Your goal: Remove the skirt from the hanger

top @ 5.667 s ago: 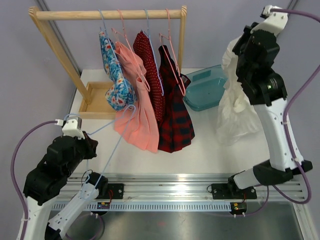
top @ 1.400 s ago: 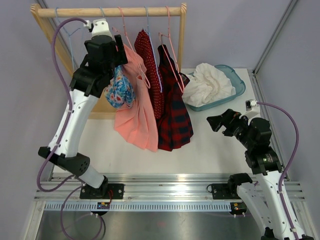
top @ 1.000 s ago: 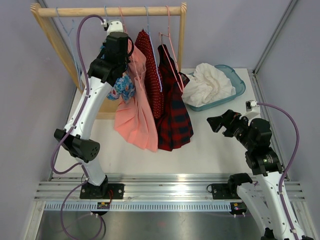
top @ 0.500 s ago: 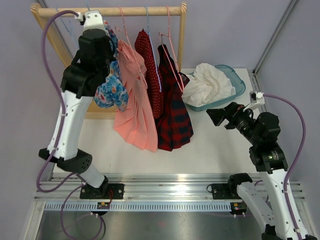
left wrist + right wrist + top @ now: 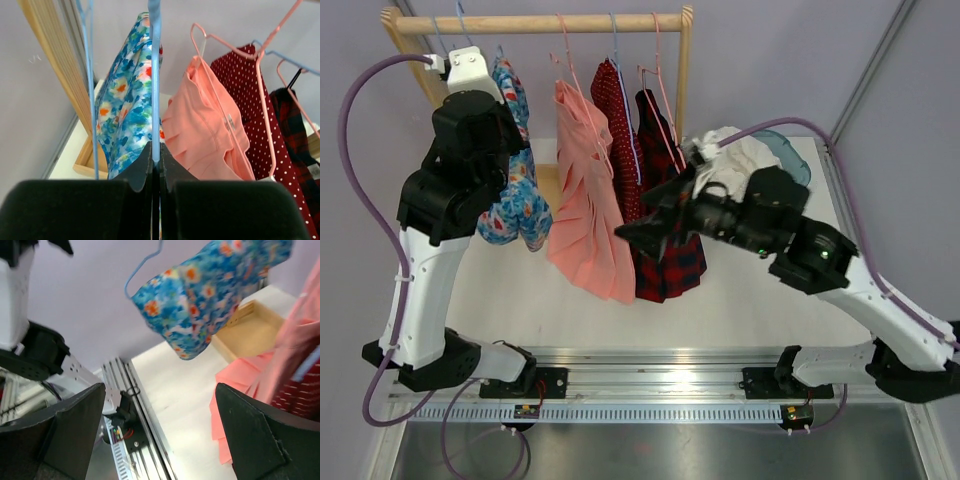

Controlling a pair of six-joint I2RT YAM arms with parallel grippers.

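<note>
Floral skirt [image 5: 516, 190] draped on a blue hanger [image 5: 155, 75], at the left end of the wooden rack [image 5: 540, 24] and apart from the pink skirt [image 5: 585, 200]. The left gripper [image 5: 156, 155] is clamped on the hanger's wire, jaws pressed together. In the left wrist view the skirt hangs just beyond the fingertips, to their left. The right gripper [image 5: 645, 225] reaches leftward in front of the plaid garment [image 5: 670, 250], its fingers [image 5: 75, 415] spread wide and holding nothing. In the right wrist view the skirt lies ahead of and above the gap between them, not touching. Below it sits a wooden tray [image 5: 250, 325] on the table [image 5: 720, 310]. A white cloth [image 5: 735, 150] fills the teal basin [image 5: 795, 150].
</note>
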